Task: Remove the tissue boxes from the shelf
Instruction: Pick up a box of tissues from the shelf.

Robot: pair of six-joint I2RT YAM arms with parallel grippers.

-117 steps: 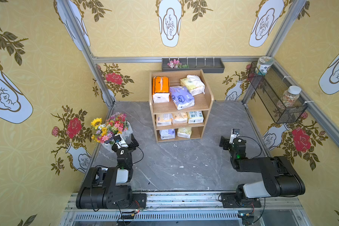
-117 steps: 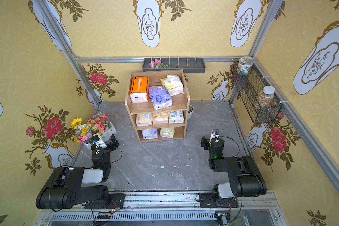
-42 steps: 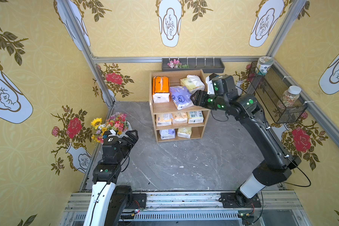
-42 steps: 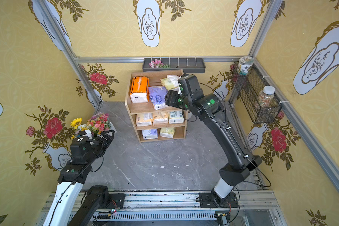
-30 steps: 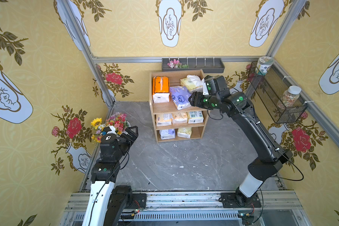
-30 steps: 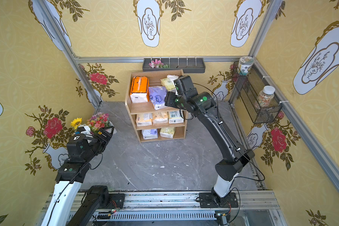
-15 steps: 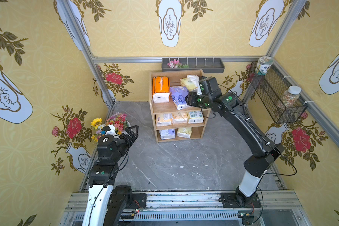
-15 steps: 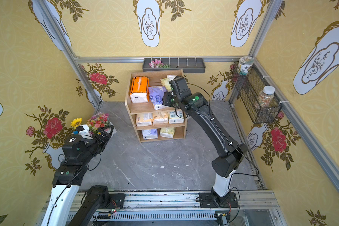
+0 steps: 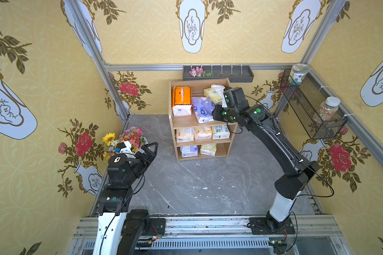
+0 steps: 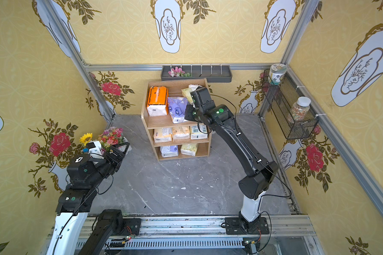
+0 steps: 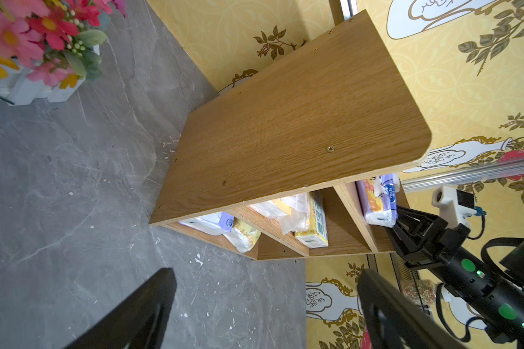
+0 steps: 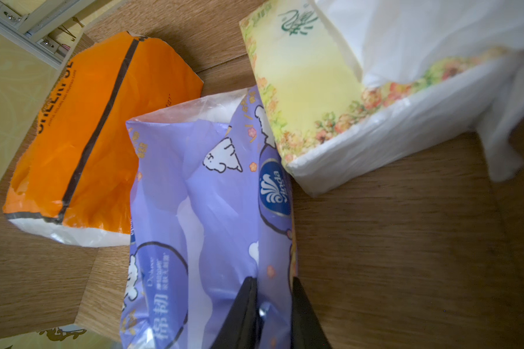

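Observation:
The wooden shelf (image 9: 186, 124) (image 10: 159, 124) (image 11: 285, 121) stands at the back wall. Its top tier holds an orange tissue pack (image 9: 181, 100) (image 12: 88, 136), a lavender pack (image 9: 202, 109) (image 10: 177, 109) (image 12: 209, 196) and a pale yellow pack (image 9: 212, 95) (image 12: 309, 90). More packs (image 9: 202, 132) sit on the middle tier and two (image 9: 188, 151) on the bottom tier. My right gripper (image 9: 216, 112) (image 10: 187, 113) (image 12: 273, 281) reaches into the top tier from the right, its jaws pinched on the lavender pack's near right edge. My left gripper (image 9: 150, 150) (image 11: 263, 275) hovers open and empty, left of the shelf.
A flower bouquet (image 9: 128, 138) (image 11: 28, 45) in a white planter stands against the left wall beside my left gripper. A dark grey tray (image 9: 218, 72) hangs on the back wall above the shelf. A black wire basket (image 9: 312, 110) with two jars hangs on the right wall.
My right gripper has moved left into the top tier and closed its jaws on the lavender pack's edge. The left arm has risen and turned beside the bouquet.

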